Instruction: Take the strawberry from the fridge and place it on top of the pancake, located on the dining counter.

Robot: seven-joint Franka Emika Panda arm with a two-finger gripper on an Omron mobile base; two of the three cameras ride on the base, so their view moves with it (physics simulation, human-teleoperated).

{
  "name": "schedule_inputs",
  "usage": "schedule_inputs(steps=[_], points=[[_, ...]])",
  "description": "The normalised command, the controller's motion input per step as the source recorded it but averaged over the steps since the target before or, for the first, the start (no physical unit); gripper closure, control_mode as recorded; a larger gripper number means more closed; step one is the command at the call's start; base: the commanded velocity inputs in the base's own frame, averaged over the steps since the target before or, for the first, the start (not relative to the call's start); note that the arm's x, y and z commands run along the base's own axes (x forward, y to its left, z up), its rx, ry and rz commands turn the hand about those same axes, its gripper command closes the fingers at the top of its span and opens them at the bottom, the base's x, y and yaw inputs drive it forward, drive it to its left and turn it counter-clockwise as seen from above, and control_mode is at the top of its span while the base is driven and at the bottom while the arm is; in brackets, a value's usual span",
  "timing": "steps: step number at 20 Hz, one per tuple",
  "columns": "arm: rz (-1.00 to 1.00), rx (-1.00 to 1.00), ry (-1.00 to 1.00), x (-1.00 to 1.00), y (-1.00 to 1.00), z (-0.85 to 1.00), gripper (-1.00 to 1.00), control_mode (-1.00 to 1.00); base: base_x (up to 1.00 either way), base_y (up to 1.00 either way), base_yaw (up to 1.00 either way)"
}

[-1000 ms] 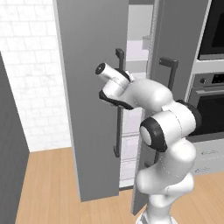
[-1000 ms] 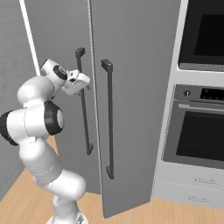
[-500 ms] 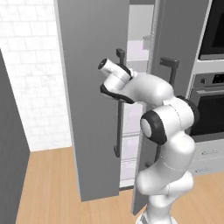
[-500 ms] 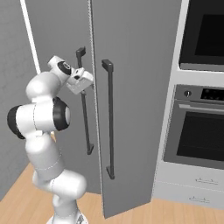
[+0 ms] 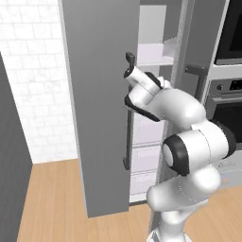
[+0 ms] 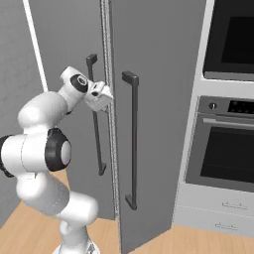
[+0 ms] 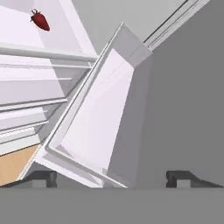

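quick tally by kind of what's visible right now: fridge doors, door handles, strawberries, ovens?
Fridge doors: 2, left door shut, right door swung open
Door handles: 2, left handle, right handle
Strawberries: 1, strawberry on a white shelf inside
Ovens: 2, upper oven, lower oven
Total: 7

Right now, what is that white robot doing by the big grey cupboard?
The robot's gripper is open, holding nothing, at the gap of the fridge, whose right door is swung open. The strawberry lies on a white shelf inside, not yet picked up. The other fridge door looks shut, and a black oven stands beside the open one.
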Motion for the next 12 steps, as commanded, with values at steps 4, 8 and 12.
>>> schedule_inputs(steps=[4,8,12], points=[[-0.02,0.0,-0.26,-1.0,-0.72,0.02,-1.0,-1.0,0.0,0.0,0.0],[-0.01,0.0,-0.22,-1.0,-0.92,0.1,-1.0,-1.0,0.0,0.0,0.0],[-0.05,0.0,-0.15,-0.97,-0.96,0.18,-1.0,-1.0,0.0,0.0,0.0]])
